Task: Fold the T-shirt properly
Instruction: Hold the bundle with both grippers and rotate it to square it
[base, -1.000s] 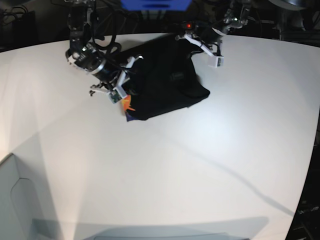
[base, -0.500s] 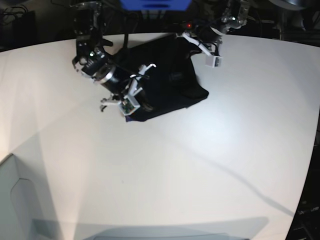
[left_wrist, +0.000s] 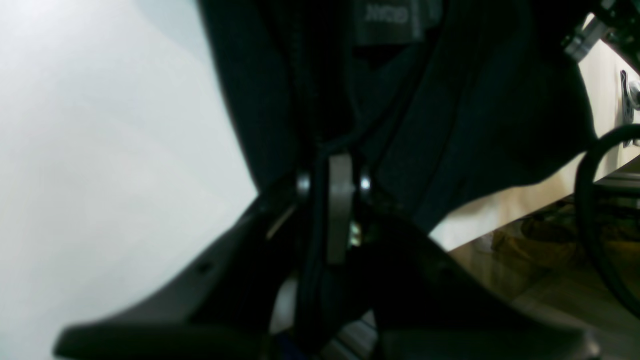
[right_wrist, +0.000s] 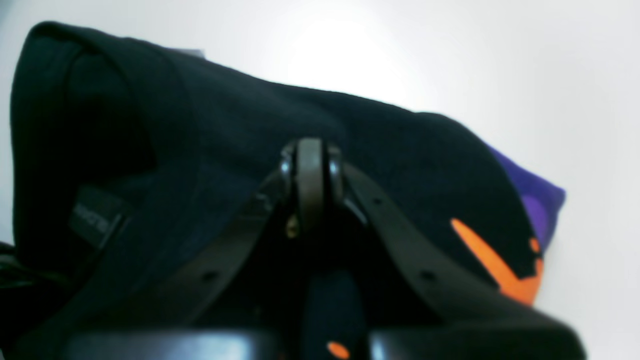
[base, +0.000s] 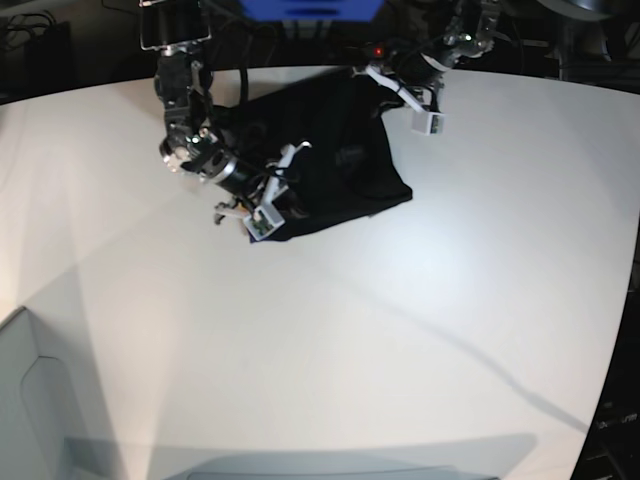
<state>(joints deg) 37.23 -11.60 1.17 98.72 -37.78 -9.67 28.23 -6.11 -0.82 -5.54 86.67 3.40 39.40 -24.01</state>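
Observation:
The black T-shirt (base: 345, 150) lies bunched at the back of the white table (base: 330, 330). My right gripper (base: 279, 196) is at its front-left edge. In the right wrist view the gripper (right_wrist: 310, 150) is shut on a fold of the shirt (right_wrist: 210, 130), with the orange print (right_wrist: 495, 265) and bluish-purple patch (right_wrist: 537, 200) showing at the right. My left gripper (base: 372, 76) is at the shirt's back edge. In the left wrist view it (left_wrist: 334, 152) is shut on black cloth (left_wrist: 475, 100) below the neck label (left_wrist: 387, 20).
A blue object (base: 310, 8) and cables sit behind the table's far edge. A pale box (base: 30, 400) stands at the front left. In the left wrist view the table edge (left_wrist: 500, 220) ends close by, with floor and a black cable (left_wrist: 590, 200) beyond.
My right gripper has moved rightward and forward along the shirt's left side, carrying cloth with it. The orange print no longer shows in the base view. My left gripper has barely moved.

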